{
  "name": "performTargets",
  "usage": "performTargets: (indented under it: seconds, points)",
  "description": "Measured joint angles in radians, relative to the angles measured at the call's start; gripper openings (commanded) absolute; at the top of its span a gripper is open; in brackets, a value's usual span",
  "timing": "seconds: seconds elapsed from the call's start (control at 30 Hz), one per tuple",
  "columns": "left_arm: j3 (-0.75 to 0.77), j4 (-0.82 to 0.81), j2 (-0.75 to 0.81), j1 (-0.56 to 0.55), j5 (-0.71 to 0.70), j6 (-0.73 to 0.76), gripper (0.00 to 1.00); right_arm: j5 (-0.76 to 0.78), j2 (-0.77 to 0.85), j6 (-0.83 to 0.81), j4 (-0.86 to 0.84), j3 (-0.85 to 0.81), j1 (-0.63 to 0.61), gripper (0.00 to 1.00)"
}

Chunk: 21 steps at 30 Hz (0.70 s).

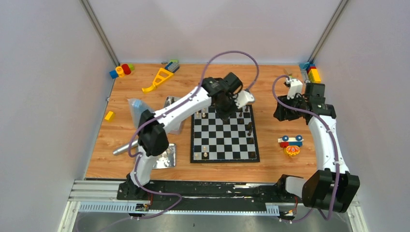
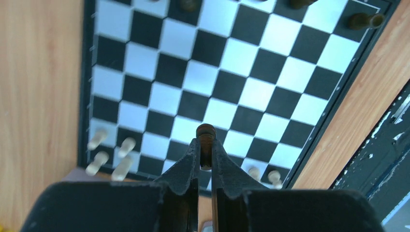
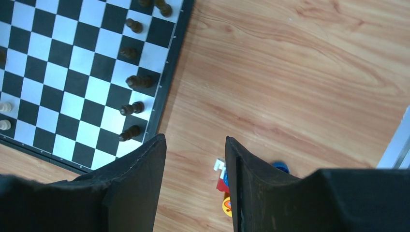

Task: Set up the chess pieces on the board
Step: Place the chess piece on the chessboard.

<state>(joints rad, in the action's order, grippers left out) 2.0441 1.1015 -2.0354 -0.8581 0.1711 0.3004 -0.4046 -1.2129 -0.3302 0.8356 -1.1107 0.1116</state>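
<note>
Chess pieces (image 1: 249, 128), small turned figures in dark brown and pale cream: part set out on the flat black-and-white checkered board (image 1: 225, 145), which lies on the wood-grain counter (image 1: 121, 140).

Top view. Dark figures stand in the board's right-hand columns, with a few cream ones in its left columns. Left gripper (image 1: 225, 115) hangs over the board's far half, its jaws hidden by the wrist from here. Right gripper (image 1: 284, 114) is off the board's right edge, over bare wood. A red, blue and yellow toy vehicle (image 1: 291, 144) lies right of the board. Two shiny metal trays (image 1: 169, 159) lie left of it.

Left wrist view. Left gripper (image 2: 205, 147) is pinched narrow on one dark brown piece (image 2: 205, 130), whose round head shows past the fingertips, over the board (image 2: 159, 96). Cannot tell whether its base touches a square. Cream pieces (image 2: 126, 145) stand in the board's edge rows, left of the fingers.

Right wrist view. Right gripper (image 3: 196, 145) has its jaws a moderate way apart with nothing between them, over wood just beside the board (image 3: 63, 63). Dark pieces (image 3: 139, 81) stand in a line along the board's nearest edge columns. The toy vehicle (image 3: 225, 191) shows partly between the fingers.
</note>
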Motion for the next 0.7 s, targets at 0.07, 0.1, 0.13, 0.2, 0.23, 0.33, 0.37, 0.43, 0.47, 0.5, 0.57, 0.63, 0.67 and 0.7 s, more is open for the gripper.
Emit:
performTargets:
  seconds: [0.07,0.1,0.13,0.2,0.23,0.33,0.37,0.43,0.47,0.5,0.57,0.63,0.67,0.7]
  points:
    - [0.04,0.008,-0.063,-0.046,0.0,0.0,0.0,-0.02,0.019,0.004,-0.009,0.024,0.057,0.49]
    - [0.066,0.018,-0.103,-0.074,0.0,0.0,0.0,-0.031,0.031,0.005,-0.015,0.039,0.086,0.49]
    - [0.084,0.024,-0.132,-0.093,0.0,0.0,0.0,-0.037,0.04,0.006,-0.018,0.051,0.105,0.49]
    - [0.119,0.039,-0.189,-0.129,0.002,0.0,0.01,-0.053,0.059,0.008,-0.026,0.077,0.148,0.49]
    - [0.135,0.046,-0.217,-0.146,0.003,0.0,0.01,-0.06,0.066,0.008,-0.029,0.088,0.164,0.49]
    - [0.163,0.063,-0.269,-0.183,0.006,0.0,0.01,-0.08,0.08,0.008,-0.042,0.118,0.203,0.49]
    - [0.169,0.067,-0.28,-0.193,0.009,0.0,0.01,-0.085,0.084,0.008,-0.044,0.127,0.213,0.49]
    - [0.176,0.077,-0.296,-0.209,0.012,0.0,0.02,-0.097,0.087,0.007,-0.047,0.14,0.229,0.49]
    - [0.177,0.082,-0.299,-0.215,0.013,0.0,0.02,-0.101,0.087,0.007,-0.049,0.144,0.235,0.49]
    - [0.177,0.086,-0.301,-0.218,0.014,-0.001,0.02,-0.105,0.087,0.006,-0.05,0.147,0.239,0.49]
    - [0.179,0.094,-0.304,-0.226,0.016,-0.003,0.02,-0.111,0.087,0.006,-0.049,0.149,0.245,0.49]
    - [0.199,0.106,-0.317,-0.232,0.015,-0.005,0.02,-0.117,0.087,0.004,-0.054,0.149,0.248,0.49]
    - [0.215,0.111,-0.326,-0.233,0.015,-0.005,0.02,-0.121,0.087,0.003,-0.055,0.149,0.249,0.49]
    - [0.23,0.113,-0.334,-0.235,0.015,-0.006,0.02,-0.122,0.087,0.003,-0.056,0.149,0.251,0.49]
